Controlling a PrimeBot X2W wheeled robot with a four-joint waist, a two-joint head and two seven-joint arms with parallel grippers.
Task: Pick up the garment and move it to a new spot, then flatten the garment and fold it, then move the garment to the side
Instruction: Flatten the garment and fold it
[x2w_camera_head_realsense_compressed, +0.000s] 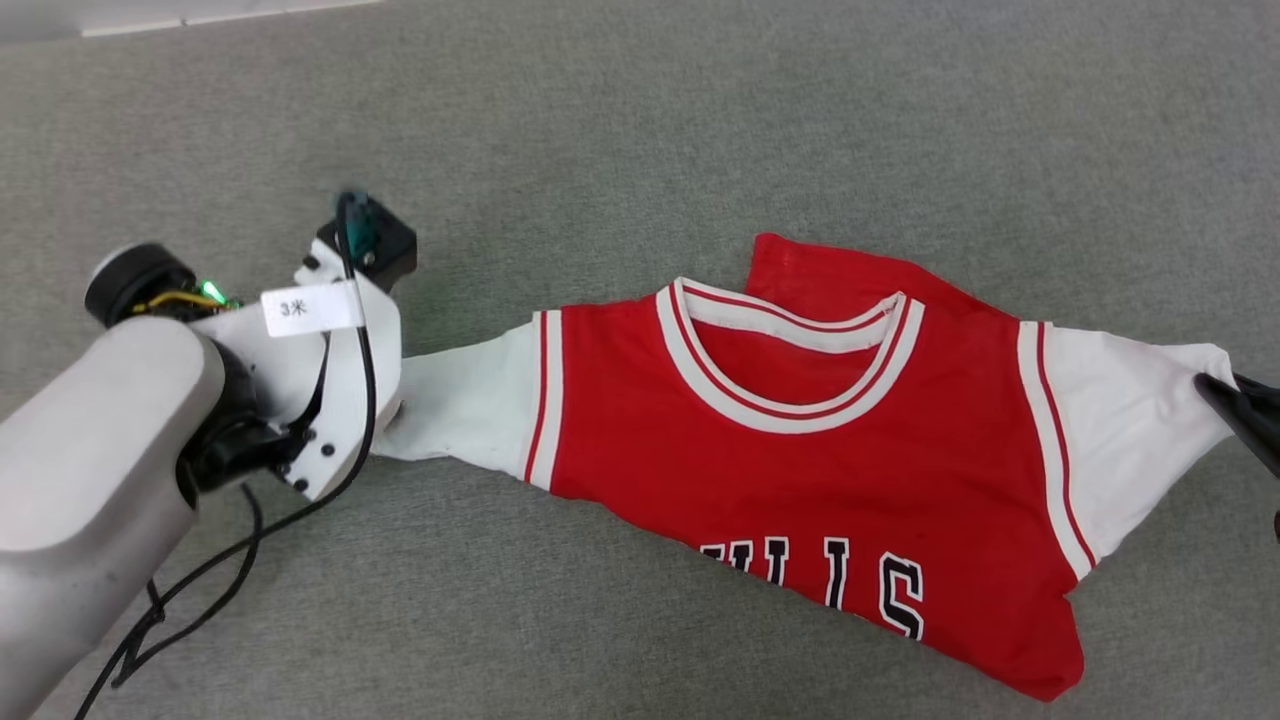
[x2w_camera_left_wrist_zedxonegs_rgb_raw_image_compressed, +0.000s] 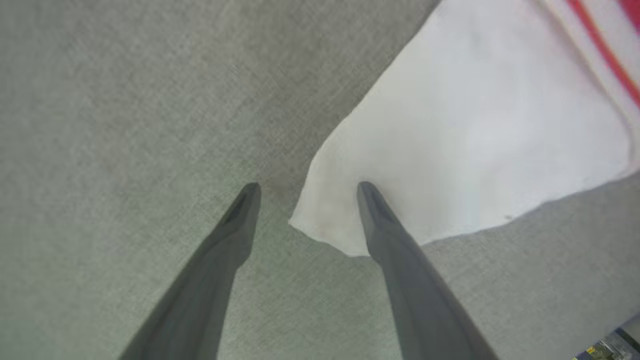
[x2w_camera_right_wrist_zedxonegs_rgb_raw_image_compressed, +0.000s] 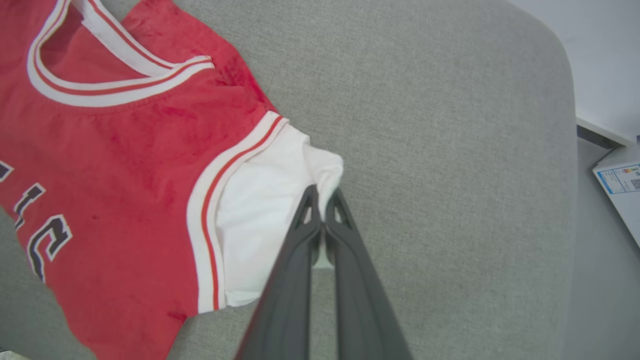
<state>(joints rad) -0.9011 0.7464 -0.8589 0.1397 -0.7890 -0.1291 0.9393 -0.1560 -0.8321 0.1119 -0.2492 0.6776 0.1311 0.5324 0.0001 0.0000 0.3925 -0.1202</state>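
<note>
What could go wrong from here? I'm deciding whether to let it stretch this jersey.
The open left gripper straddles only the corner of the left sleeve, one finger over the grey surface; closing may miss the cloth. The right gripper is shut on just the tip of the right sleeve; pulling might slip it free.

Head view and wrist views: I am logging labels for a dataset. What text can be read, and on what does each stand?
"3米": on the white paper tag beside the black cable.
"LLS": black, white-outlined letters on the red jersey with white sleeves, preceded by a letter cut off at the cloth's edge.
Blue print on the white box label: too small to read.
</note>
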